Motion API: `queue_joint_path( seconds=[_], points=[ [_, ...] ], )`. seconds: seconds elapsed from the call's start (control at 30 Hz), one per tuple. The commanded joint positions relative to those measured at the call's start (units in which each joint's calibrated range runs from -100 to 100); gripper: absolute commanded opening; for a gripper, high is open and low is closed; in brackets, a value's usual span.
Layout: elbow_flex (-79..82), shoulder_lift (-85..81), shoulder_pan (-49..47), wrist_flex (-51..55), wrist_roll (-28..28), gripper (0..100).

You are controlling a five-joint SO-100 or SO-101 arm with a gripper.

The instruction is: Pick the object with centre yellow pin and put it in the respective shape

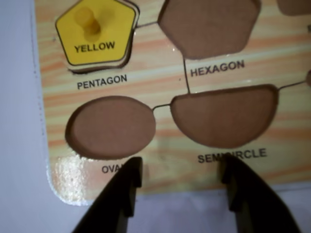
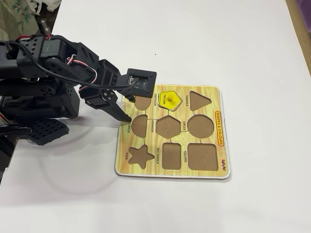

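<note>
Yellow and flat, the pentagon piece sits in the pentagon cut-out of the shape board, its short centre peg standing up and the word YELLOW printed below it. In the wrist view the piece looks slightly askew, with a dark sliver of the recess showing along its lower edge. The tool is released and holds nothing; its two black fingers are spread apart over the board's near edge, just below the empty oval recess and semicircle recess. The hexagon recess beside the piece is also empty. In the fixed view the tool hangs at the board's left edge, near the piece, and the board lies on a white tabletop.
</note>
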Motion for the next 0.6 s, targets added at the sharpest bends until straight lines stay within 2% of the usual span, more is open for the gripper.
queue_joint_path(
  seconds=[0.0, 0.17, 0.37, 0.57],
  points=[
    [2.9, -2.9, 0.2, -0.5, -0.3, 19],
    [6.1, -5.0, 2.8, 1.4, 0.3, 19],
    [6.1, -5.4, 5.7, 11.0, 0.4, 19],
    [6.1, -5.4, 5.4, 11.4, 0.4, 19]
  ],
)
